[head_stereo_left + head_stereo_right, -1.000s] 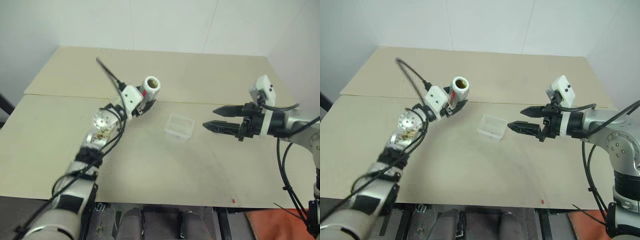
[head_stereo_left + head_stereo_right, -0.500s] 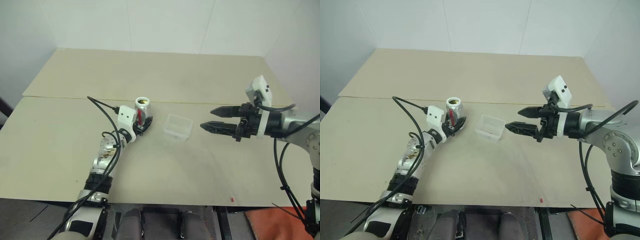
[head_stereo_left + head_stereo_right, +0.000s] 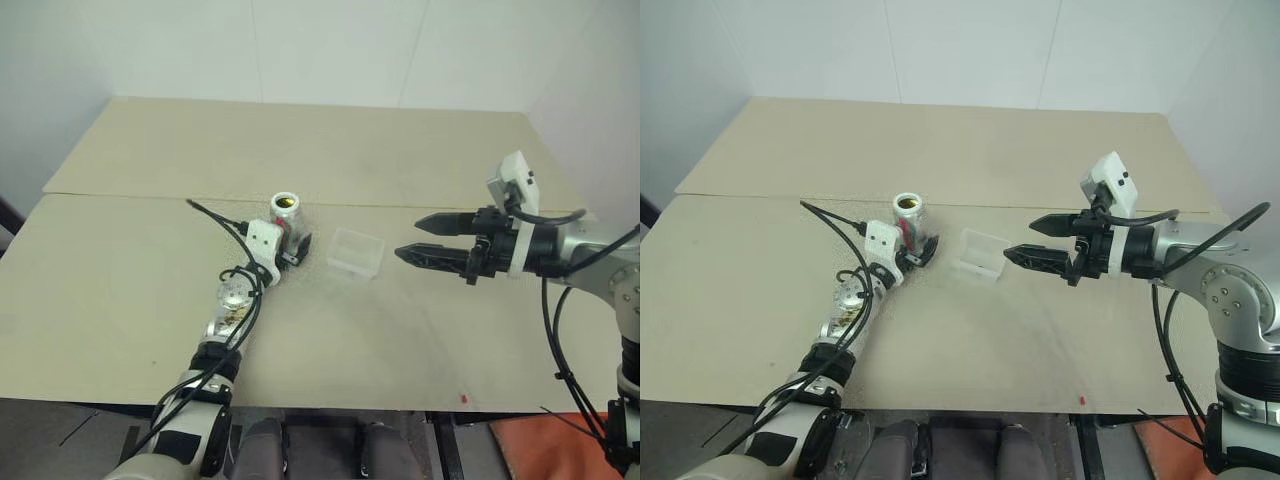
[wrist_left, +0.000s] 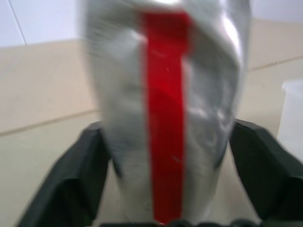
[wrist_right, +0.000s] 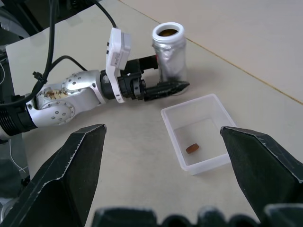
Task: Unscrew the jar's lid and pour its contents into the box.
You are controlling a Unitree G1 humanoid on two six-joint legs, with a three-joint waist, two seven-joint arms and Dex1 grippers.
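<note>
The jar [image 3: 286, 216] stands upright and open-topped on the beige surface [image 3: 120, 270], a little left of centre in the head views, just below the seam that crosses the surface. Something brownish shows inside its mouth; what it is cannot be made out from here. The left tool [image 3: 295, 246] lies low on the surface with the jar between its two black fingers [image 5: 165, 88]. In the left wrist view the red stripe runs down the jar's silvery side and the two fingers stand out to either side of it; they appear spread with a gap to the jar's wall, though the blurred close view leaves contact uncertain.

Just right of the jar, near the centre of the frame, sits the box [image 3: 978, 254], a clear shallow container resting flat. The right wrist view shows one small brown piece [image 5: 191, 148] lying on its floor.

The right tool [image 3: 428, 239] hangs in the air at the right of the frame, above the surface, pointing toward the box from the right. Its two black fingers are well apart and hold nothing. A small red speck [image 3: 465, 399] lies on the surface near the lower right edge.
</note>
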